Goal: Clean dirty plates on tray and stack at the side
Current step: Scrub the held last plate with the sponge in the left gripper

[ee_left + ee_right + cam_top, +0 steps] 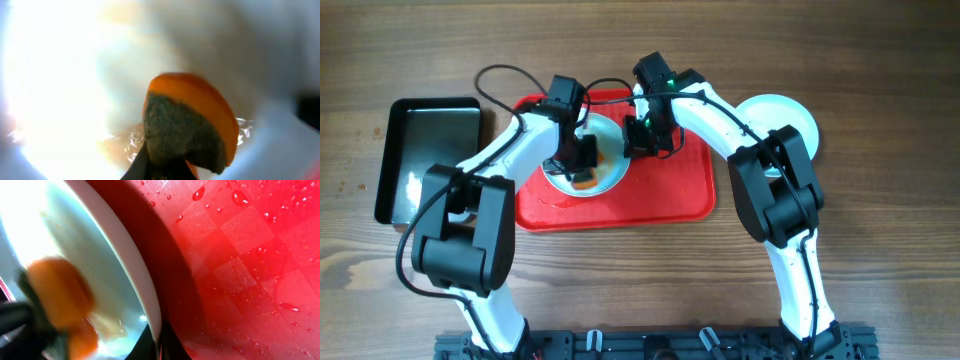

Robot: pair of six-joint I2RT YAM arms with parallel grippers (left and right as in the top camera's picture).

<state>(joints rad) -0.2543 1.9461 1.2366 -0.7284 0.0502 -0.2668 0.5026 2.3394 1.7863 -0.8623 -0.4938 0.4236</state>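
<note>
A white plate (608, 176) lies on the left part of the red tray (670, 190). My left gripper (582, 160) is shut on an orange sponge with a dark scouring side (195, 120) and presses it on the plate's centre (75, 75), where brown-orange sauce and water show. My right gripper (638, 138) is shut on the plate's right rim (125, 265); its fingertips (160, 347) pinch the edge. The sponge also shows blurred in the right wrist view (57, 297). Another white plate (790, 115) rests on the table right of the tray, partly hidden by the right arm.
A black metal pan (430, 155) stands on the table left of the tray. The tray floor (250, 280) is wet with water drops. Black cables loop above the tray's far edge (510, 75).
</note>
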